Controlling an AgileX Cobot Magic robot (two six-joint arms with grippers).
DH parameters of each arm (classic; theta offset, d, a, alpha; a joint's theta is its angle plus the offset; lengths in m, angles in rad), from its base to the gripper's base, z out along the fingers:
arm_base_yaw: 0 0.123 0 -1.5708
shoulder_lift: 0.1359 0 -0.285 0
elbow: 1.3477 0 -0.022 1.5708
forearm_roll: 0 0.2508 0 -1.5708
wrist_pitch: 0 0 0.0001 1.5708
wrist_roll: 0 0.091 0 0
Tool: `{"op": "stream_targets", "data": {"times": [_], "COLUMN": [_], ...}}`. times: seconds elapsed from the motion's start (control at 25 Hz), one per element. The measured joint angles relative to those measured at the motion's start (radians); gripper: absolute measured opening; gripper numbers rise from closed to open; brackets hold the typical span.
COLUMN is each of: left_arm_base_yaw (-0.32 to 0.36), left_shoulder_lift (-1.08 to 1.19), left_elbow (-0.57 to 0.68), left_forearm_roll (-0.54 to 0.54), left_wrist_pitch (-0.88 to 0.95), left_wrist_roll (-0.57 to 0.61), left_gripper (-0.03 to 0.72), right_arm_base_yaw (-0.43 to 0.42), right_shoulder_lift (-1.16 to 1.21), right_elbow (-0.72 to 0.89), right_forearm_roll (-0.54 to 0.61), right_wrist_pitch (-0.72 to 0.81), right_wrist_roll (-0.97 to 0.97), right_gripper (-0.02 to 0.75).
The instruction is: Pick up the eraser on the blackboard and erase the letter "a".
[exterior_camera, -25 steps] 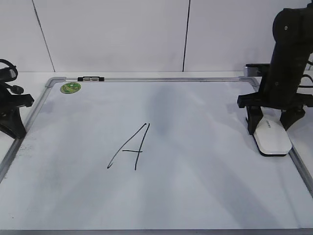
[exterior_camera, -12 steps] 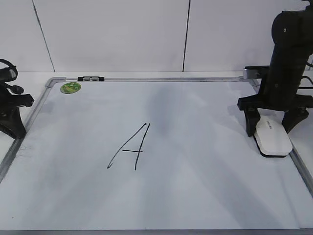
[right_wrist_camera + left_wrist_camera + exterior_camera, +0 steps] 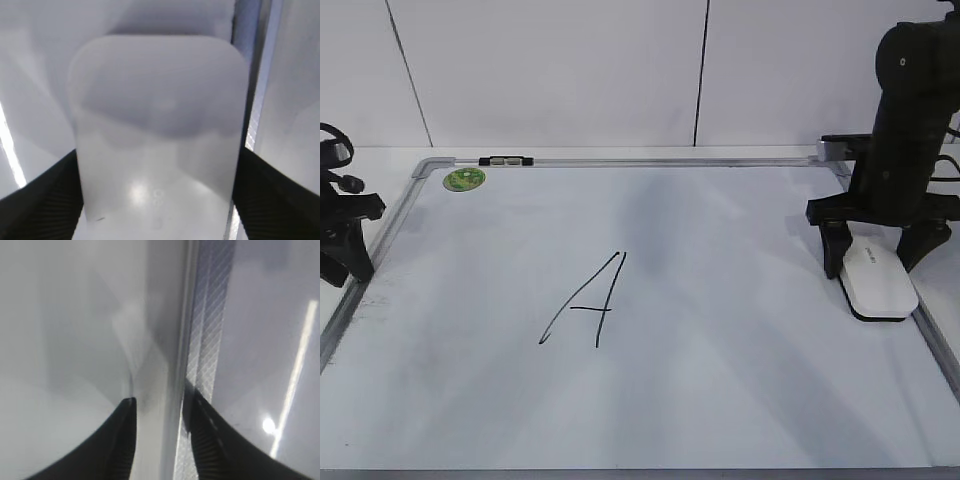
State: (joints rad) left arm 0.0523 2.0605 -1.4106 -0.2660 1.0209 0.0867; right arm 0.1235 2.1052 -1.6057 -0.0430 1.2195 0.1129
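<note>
The white eraser (image 3: pixel 878 283) lies flat on the blackboard (image 3: pixel 720 380) against its right frame rail. My right gripper (image 3: pixel 878 262) stands upright over the eraser's far end, its fingers open on either side. In the right wrist view the eraser (image 3: pixel 160 130) fills the space between the fingers (image 3: pixel 157 200), with a thin gap at the right finger. The small letter "a" does not show; only a tall capital "A" (image 3: pixel 585 300) is on the board. My left gripper (image 3: pixel 345 255) sits at the board's left edge, slightly open and empty (image 3: pixel 160 407).
A round green sticker (image 3: pixel 464 179) is in the board's far left corner. A small black-and-silver clip (image 3: pixel 505 159) sits on the top rail. The left wrist view shows the left frame rail (image 3: pixel 205 340). A white wall stands behind the board.
My right arm has stayed upright over the eraser, and its fingers look a little wider apart. The eraser has stayed put. My left arm has stayed in place.
</note>
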Motion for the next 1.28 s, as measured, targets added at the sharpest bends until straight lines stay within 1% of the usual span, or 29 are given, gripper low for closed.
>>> {"op": "stream_targets", "data": {"times": [0.08,0.2,0.44,0.84,1.0,1.28], "left_arm_base_yaw": [0.000,0.000,0.000,0.000,0.000,0.000], "left_shoulder_lift": [-0.004,-0.028,-0.127,-0.308,-0.377,-0.558], "left_elbow": [0.000,0.000,-0.034,-0.036,-0.036,-0.036], "left_forearm_roll": [0.011,0.016,0.027,0.038,0.038,0.038], "left_wrist_pitch": [0.002,0.026,0.060,0.101,0.126,0.178], "left_wrist_roll": [-0.004,-0.007,-0.007,-0.007,-0.014,-0.034], "left_gripper": [0.321,0.361,0.374,0.394,0.401,0.403], "right_arm_base_yaw": [0.000,0.000,0.000,0.000,0.000,0.000], "right_shoulder_lift": [0.000,0.000,-0.017,-0.140,-0.250,-0.515], "right_elbow": [0.000,0.000,-0.012,-0.045,-0.045,-0.031], "right_forearm_roll": [0.000,-0.001,-0.001,-0.002,-0.002,-0.004], "right_wrist_pitch": [0.000,0.000,0.000,0.000,0.001,0.013], "right_wrist_roll": [0.000,0.000,0.000,0.000,0.000,0.012], "right_gripper": [0.671,0.671,0.669,0.669,0.669,0.664]}}
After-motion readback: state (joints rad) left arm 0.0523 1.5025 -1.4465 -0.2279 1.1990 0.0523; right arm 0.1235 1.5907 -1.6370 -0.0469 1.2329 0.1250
